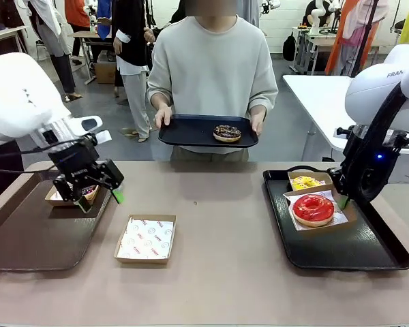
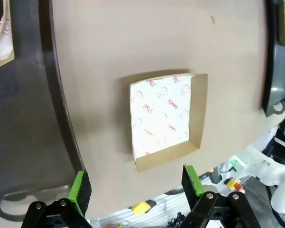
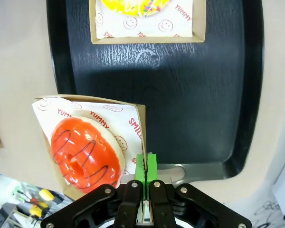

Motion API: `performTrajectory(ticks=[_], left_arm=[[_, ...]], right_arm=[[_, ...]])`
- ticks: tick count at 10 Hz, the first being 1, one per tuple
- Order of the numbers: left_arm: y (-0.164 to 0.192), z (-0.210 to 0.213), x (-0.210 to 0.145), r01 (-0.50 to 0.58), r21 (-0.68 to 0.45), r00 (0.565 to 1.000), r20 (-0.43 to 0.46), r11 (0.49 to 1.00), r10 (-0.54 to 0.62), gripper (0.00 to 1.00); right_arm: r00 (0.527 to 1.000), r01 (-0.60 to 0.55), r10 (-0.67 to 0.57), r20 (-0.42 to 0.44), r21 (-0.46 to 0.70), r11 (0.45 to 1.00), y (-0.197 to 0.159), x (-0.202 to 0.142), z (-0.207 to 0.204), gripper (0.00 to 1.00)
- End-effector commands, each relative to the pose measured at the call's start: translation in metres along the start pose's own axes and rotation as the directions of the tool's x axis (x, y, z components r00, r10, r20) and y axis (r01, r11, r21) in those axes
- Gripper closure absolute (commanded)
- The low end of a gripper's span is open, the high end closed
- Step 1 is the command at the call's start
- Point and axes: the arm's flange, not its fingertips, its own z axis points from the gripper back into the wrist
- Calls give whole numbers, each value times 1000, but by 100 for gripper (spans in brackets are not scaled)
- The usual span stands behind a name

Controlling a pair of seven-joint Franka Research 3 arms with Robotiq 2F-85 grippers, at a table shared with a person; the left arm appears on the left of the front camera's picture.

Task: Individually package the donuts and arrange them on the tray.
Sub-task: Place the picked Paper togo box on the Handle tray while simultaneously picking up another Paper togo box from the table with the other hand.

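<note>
A glossy red donut (image 3: pixel 85 154) lies in a paper-lined box (image 3: pixel 133 111) on the black right tray (image 3: pixel 204 95). My right gripper (image 3: pixel 146 166) is shut on that box's side wall; in the front view the gripper (image 1: pixel 344 201) stands beside the red donut (image 1: pixel 313 208). Behind it, a yellow sprinkled donut (image 1: pixel 307 182) sits in its own box. My left gripper (image 1: pixel 99 199) hangs open above the left tray (image 1: pixel 27 238), next to a boxed donut with purple-white sprinkles (image 1: pixel 87 191). A person holds a black tray (image 1: pixel 184 133) carrying a chocolate donut (image 1: pixel 227 133).
An empty lined box (image 1: pixel 145 238) lies on the table between the trays; in the left wrist view this box (image 2: pixel 168 118) sits just ahead of my open green fingers (image 2: pixel 78 190). The person stands at the table's far edge.
</note>
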Motion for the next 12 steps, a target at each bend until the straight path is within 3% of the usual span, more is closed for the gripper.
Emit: performTrajectory(ticks=[1,6,8,9,12], left_arm=[[-14,-23,1,-7,112,1000,27,994,4,0],[-45,-82,-13,54,277,996,58,959,-72,0],[-48,-73,-19,55,229,995,73,972,-74,0],[-45,-81,-15,83,246,995,33,966,-94,0],[-45,-81,-15,83,246,995,33,966,-94,0]], right_arm=[[1000,-6,6,11,0,1000,2,-3,7,98],[1000,-6,6,11,0,1000,2,-3,7,98],[1000,-6,6,11,0,1000,2,-3,7,98],[1000,-6,6,11,0,1000,2,-3,7,98],[1000,-6,6,11,0,1000,2,-3,7,98]])
